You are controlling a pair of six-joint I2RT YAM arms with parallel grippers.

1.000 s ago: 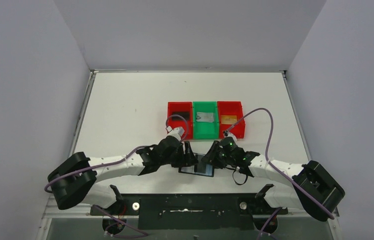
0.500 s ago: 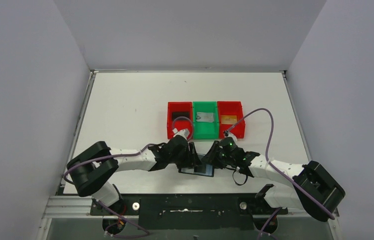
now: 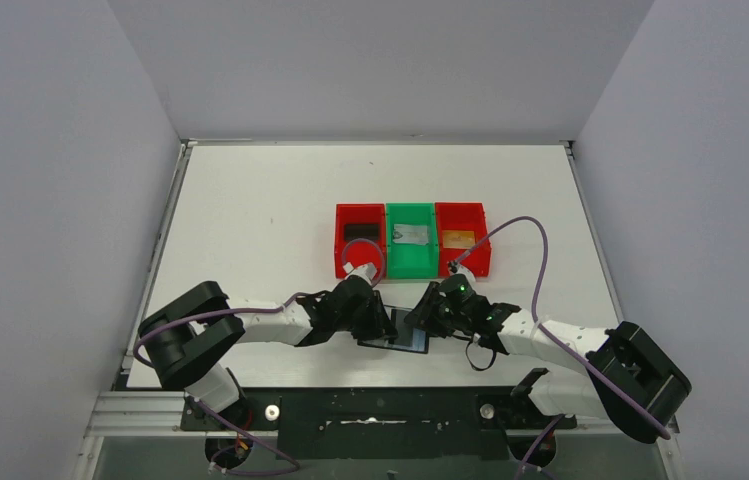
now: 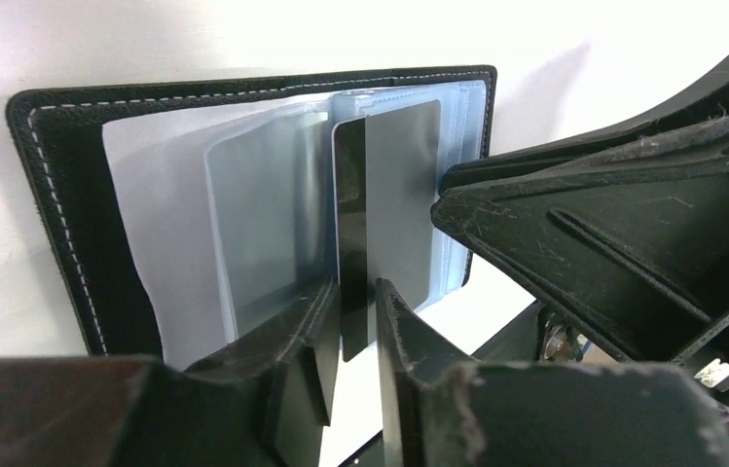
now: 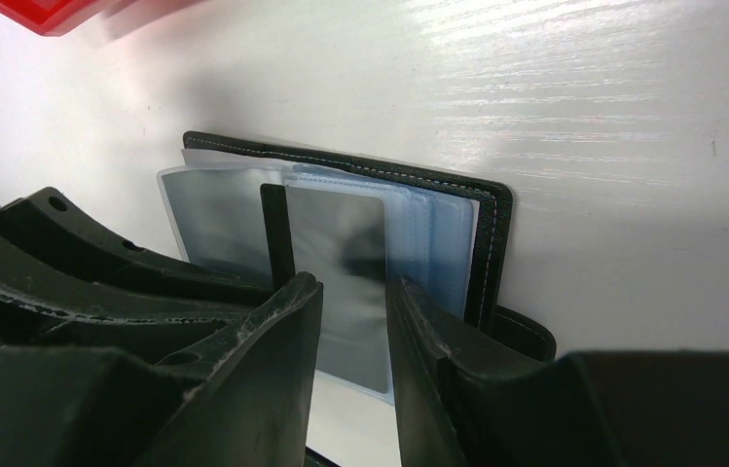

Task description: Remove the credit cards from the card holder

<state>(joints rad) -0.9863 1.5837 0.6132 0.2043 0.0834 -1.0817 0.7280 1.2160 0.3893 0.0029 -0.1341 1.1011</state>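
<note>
card holder (image 4: pixel 68 224): laid open and flat on the white table (image 3: pixel 250 220), near its front edge, between both grippers.
card (image 4: pixel 394 195): seen partly raised from the clear sleeves (image 4: pixel 263 224), its lower end placed between the jaws of the left gripper (image 4: pixel 355 297).
left gripper: jaws set close on either side of the card; contact cannot be told.
right gripper (image 5: pixel 352 297): jaws set narrowly apart over the sleeves; a grip cannot be told.
bins (image 3: pixel 411 240): 3 are lined up beyond, red, green, red.
</note>
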